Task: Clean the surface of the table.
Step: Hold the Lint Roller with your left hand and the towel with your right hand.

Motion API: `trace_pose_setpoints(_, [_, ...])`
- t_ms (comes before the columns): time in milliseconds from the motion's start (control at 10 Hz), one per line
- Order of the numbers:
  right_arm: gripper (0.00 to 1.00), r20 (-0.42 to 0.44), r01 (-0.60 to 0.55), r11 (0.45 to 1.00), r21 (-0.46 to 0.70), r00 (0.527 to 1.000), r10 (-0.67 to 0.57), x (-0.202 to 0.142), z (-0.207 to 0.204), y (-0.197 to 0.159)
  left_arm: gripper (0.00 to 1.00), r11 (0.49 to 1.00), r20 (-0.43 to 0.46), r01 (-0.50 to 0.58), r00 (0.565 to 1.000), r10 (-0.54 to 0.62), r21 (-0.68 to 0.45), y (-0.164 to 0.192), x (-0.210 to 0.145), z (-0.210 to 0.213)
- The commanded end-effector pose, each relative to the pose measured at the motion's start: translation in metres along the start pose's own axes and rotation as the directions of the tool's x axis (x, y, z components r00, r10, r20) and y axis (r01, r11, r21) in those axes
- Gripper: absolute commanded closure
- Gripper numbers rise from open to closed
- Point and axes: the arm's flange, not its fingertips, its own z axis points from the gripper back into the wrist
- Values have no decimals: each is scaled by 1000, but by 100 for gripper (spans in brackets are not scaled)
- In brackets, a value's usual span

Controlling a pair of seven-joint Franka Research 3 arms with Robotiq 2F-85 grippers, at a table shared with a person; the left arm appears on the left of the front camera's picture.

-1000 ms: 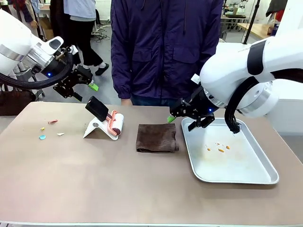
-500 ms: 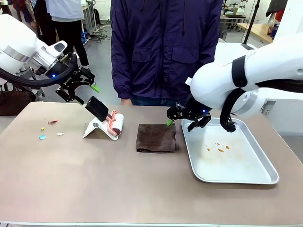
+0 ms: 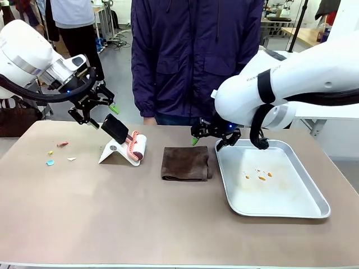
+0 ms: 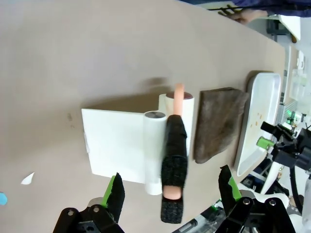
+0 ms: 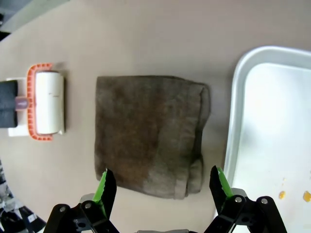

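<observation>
The brownish table [image 3: 112, 218] carries small coloured scraps [image 3: 58, 153] at its left. A lint roller [image 3: 134, 147] with a black handle [image 4: 174, 160] rests on a white stand [image 3: 112, 150]. My left gripper [image 3: 102, 115] hovers open just above that handle, and in the left wrist view its fingers [image 4: 171, 180] stand on either side of it without touching. A folded brown cloth [image 3: 185, 162] lies at the middle. My right gripper [image 3: 207, 143] hangs open over the cloth's right end, above the cloth [image 5: 150, 131] in its own wrist view [image 5: 162, 177], holding nothing.
A shiny metal tray [image 3: 280, 212] with a few orange crumbs [image 3: 258, 175] lies right of the cloth, its rim [image 5: 233, 121] close to my right fingers. A person in a dark jacket [image 3: 196, 56] stands at the far edge.
My left gripper has come right and down toward the roller's handle. My right gripper has moved left from the tray's corner to above the cloth's right end. Both stayed open.
</observation>
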Motion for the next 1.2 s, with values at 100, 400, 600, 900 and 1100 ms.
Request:
trace_pose_setpoints(100, [0,-16,84,993,-80,996,-86,19,-15,17,0,1000,-65,14,998,-13,14,3,-5,0])
trace_pose_setpoints(400, [0,-58,134,982,-132,988,-143,31,-34,22,0,992,-15,108,994,-109,-63,10,-21,-6])
trace_pose_setpoints(600, [0,-98,185,974,-134,975,-199,37,-41,24,0,987,-15,142,990,-143,-75,12,-26,-8])
trace_pose_setpoints(900, [0,-128,153,951,-267,973,-192,33,-52,39,0,978,-9,187,982,-189,-95,9,-23,-12])
trace_pose_setpoints(1100, [0,-99,143,924,-354,977,-189,28,-66,46,0,975,-6,199,980,-201,-97,6,-23,-15])
